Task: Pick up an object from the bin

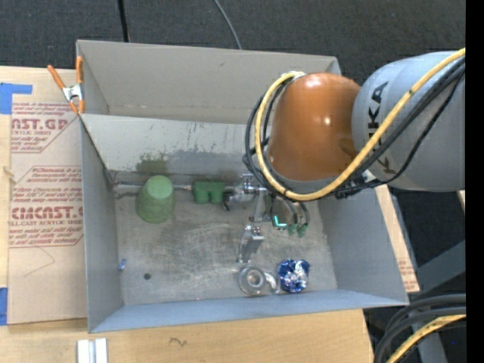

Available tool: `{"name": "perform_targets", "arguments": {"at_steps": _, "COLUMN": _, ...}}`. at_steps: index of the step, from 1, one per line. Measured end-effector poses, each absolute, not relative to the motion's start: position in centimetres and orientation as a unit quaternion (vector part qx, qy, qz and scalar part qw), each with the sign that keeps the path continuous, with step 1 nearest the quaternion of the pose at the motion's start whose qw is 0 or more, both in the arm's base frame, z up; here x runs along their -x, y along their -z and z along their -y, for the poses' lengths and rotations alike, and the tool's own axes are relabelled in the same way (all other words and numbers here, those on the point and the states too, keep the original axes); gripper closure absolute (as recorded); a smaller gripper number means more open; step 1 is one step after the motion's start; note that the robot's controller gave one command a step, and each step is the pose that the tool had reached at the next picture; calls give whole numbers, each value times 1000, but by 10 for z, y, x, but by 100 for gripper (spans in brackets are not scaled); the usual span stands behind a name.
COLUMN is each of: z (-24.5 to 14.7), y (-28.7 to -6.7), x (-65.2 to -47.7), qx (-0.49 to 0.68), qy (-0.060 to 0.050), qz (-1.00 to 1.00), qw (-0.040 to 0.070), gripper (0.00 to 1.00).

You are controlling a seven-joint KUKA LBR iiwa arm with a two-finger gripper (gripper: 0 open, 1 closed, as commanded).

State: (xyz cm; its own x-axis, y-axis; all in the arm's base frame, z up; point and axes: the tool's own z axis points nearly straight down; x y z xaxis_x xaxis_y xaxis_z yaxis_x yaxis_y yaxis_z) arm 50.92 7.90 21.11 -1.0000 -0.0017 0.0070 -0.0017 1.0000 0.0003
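Note:
My gripper (250, 242) hangs below the arm's orange cover, low over the bin floor right of the middle. Just in front of it lies a silvery ring-shaped metal piece (255, 280), and beside that a crumpled blue and white shiny thing (293, 275), both close to the bin's front wall. A small dark green block (208, 192) lies behind and to the left of the gripper, near the back of the floor. I see nothing held in the gripper.
A light green upturned cup stands at the left of the floor (155, 198). A tiny blue scrap (121, 264) lies by the left wall. The orange cover and the arm hide the bin's right rear part.

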Motion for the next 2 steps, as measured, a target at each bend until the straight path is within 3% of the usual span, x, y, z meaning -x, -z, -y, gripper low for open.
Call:
{"name": "perform_targets", "arguments": {"at_steps": 1, "z": -19, "y": -78, "x": -494, "qx": -37, "qy": 1, "qz": 999, "qw": 2, "gripper": 0}}
{"name": "perform_targets", "arguments": {"at_steps": 2, "z": -20, "y": -82, "x": -492, "qx": -39, "qy": 1, "qz": 999, "qw": 10, "gripper": 100}}
